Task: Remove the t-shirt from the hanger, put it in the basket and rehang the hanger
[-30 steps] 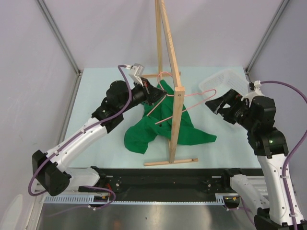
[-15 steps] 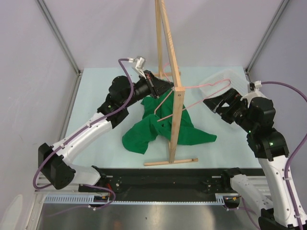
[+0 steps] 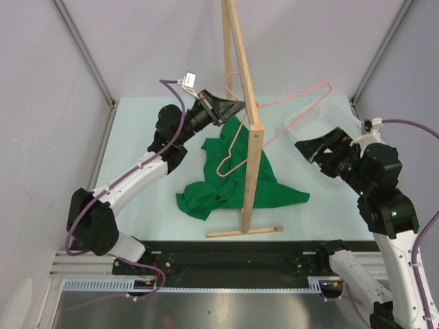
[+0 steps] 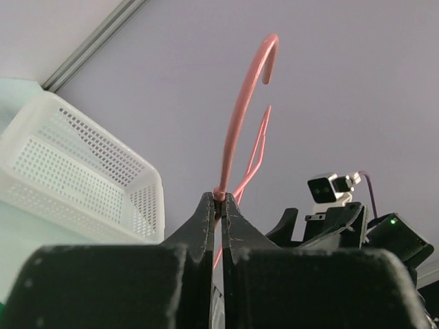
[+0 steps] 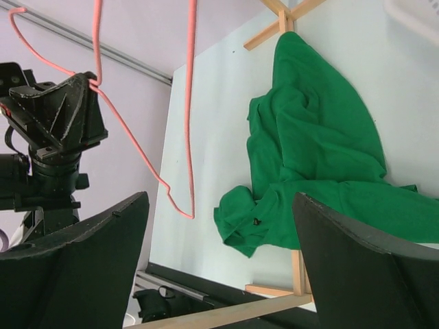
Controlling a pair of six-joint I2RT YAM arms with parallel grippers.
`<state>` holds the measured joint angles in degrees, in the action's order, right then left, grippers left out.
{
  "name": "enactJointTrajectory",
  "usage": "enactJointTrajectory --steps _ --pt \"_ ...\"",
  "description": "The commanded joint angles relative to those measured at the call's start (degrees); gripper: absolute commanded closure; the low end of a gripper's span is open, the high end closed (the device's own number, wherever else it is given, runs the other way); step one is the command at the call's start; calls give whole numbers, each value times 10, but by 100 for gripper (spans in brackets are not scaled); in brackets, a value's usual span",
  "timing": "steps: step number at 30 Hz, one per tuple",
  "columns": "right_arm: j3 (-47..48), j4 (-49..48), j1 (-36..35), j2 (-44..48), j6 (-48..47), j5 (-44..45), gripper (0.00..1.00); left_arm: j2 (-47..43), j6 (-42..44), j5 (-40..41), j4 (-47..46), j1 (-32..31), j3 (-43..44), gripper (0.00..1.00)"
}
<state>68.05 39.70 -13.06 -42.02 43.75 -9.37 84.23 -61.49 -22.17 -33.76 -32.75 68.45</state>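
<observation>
The green t-shirt (image 3: 230, 181) lies crumpled on the table around the foot of the wooden rack (image 3: 250, 147); it also fills the upper right of the right wrist view (image 5: 312, 147). My left gripper (image 3: 236, 106) is shut on the neck of the pink hanger (image 3: 322, 85), just under its hook (image 4: 250, 96), and holds it in the air. In the right wrist view the hanger (image 5: 189, 103) hangs apart from the shirt. My right gripper (image 3: 317, 142) stands open to the right of the rack, with nothing between its fingers (image 5: 75, 264).
A white perforated basket (image 3: 322, 116) stands at the back right, under the hanger's far corner, and shows in the left wrist view (image 4: 68, 171). The rack's base bar (image 3: 243, 232) lies on the table near the front edge.
My left gripper rose and swung back with the hanger, whose far corner now reaches over the basket. The shirt sank flatter onto the table. The right gripper barely moved.
</observation>
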Motion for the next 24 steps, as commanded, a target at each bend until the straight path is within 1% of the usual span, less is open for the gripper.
enactJointTrajectory --steps 1,2,3,5,6,7,9,12,14,17,18,19,21,22,24 --pt "-5 -18 -3 5 0 -8 9 -28 56 2 51 -2 7 100" --pt "-8 -26 -3 6 4 -9 10 -40 76 7 70 -6 8 100" --pt "-11 -30 -3 7 9 -13 11 -46 126 19 111 -10 6 100" --pt "-23 -47 -3 9 24 -18 12 -65 186 86 166 -39 5 100" --pt "-29 -54 -3 10 30 -23 13 -84 235 115 190 -53 -11 100" --pt "-35 -73 -3 10 37 -27 14 -91 251 156 190 -77 -22 100" --pt "-61 -88 -2 11 64 -29 16 -103 271 184 186 -101 -50 100" --pt "-105 -131 -4 8 115 -33 20 -107 269 197 151 -111 -80 100" --pt "-137 -169 -5 5 156 -39 21 -107 269 196 129 -116 -89 100" --pt "-157 -215 -16 -7 189 -41 23 -106 278 209 122 -129 -97 100" --pt "-161 -221 -23 -16 200 -36 25 -106 281 209 120 -133 -103 100" --pt "-159 -229 -41 -20 203 -29 25 -107 282 210 118 -134 -106 100" --pt "-158 -233 -60 -31 210 9 27 -108 283 212 111 -138 -116 100" --pt "-158 -235 -81 -34 213 35 27 -109 284 213 107 -140 -118 100" --pt "-165 -254 -99 -41 225 56 27 -109 287 214 104 -146 -125 100"
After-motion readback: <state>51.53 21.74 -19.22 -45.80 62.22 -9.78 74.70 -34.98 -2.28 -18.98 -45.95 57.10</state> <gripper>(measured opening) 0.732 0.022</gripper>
